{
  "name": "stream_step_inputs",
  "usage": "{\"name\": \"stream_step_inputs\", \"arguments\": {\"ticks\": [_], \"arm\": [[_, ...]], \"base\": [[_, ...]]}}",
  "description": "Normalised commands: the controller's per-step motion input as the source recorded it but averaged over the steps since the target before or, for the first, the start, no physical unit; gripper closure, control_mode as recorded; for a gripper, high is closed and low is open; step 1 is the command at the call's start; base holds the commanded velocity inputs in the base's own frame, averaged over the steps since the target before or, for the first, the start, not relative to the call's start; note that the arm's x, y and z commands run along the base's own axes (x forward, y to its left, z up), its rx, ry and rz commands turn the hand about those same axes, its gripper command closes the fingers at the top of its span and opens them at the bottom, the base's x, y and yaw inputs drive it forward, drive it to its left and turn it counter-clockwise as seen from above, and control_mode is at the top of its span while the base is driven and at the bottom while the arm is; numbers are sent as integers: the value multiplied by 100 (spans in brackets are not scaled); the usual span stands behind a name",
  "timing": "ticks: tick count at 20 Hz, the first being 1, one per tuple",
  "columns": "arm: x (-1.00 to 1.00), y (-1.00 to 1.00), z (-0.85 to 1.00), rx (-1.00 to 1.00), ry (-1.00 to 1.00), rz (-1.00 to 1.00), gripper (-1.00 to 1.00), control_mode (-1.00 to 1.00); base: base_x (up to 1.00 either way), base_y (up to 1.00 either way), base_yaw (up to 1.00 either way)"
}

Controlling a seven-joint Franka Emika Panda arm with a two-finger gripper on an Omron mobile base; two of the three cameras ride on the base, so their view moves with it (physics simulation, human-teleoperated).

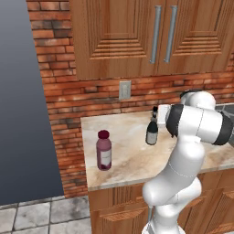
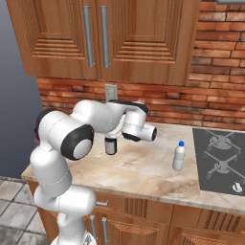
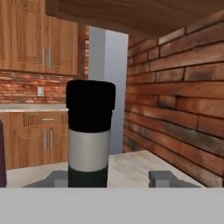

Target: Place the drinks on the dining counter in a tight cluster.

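Item: wine bottle [image 3: 89, 144], one, slim, dark with a pale label. You see it upright on the small marble counter [image 1: 132, 160], towards the back near the brick wall [image 1: 68, 105].

Gripper [image 3: 109, 178]: the fingers stand spread to either side of the bottle's neck. The right finger is clearly apart from the glass; you cannot tell whether the left one touches.

Arm: bent over the counter, forearm level, hand pointing sideways along the wall.

Other drinks: one juice bottle [image 1: 104, 151], maroon-capped, near the counter's left front corner; one water bottle [image 2: 179, 156], blue-capped, just beside the stove [image 2: 220, 160]. Three bottles in all, well apart.

Room: bare marble lies between the bottles and along the front edge. Wooden wall cabinets [image 1: 137, 36] hang overhead.
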Motion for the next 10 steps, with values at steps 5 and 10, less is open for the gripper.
{"name": "stream_step_inputs", "arguments": {"ticks": [5,10], "arm": [[2,12,2,6,1,0,100,-100],[-24,3,36,4,2,3,100,-100]], "base": [[0,0,0],[0,0,0]]}}
